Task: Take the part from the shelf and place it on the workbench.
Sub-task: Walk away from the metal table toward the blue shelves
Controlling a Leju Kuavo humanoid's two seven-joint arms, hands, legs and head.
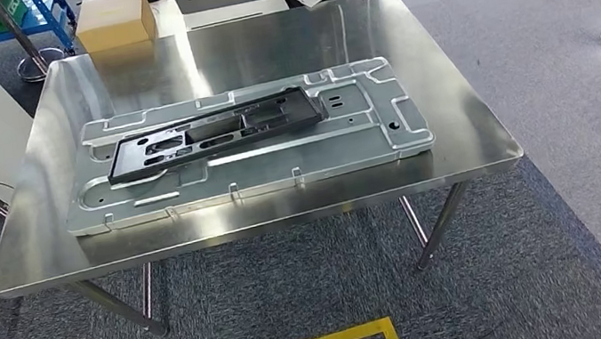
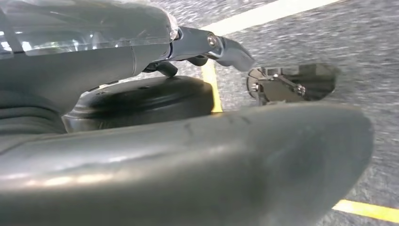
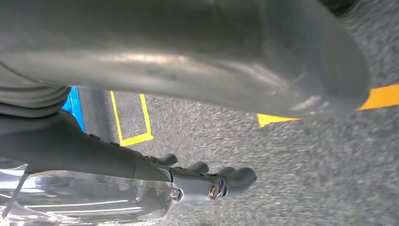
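Lying flat on a silver stamped panel (image 1: 277, 159) atop the steel table (image 1: 46, 234), the black part (image 1: 215, 133) rests untouched, while the left hand (image 2: 188, 155) and right hand (image 3: 197, 181) hang over grey carpet (image 3: 282, 179), fingers (image 3: 235, 179) apart and holding nothing.

Long black flat plastic part with cut-out openings (image 1: 215, 134) is lying flat on a larger grey stamped sheet-metal panel (image 1: 382, 135), slightly skewed, its left end nearer. Both are resting on the shiny stainless-steel workbench (image 1: 474, 152), toward its near half, centred left-to-right.
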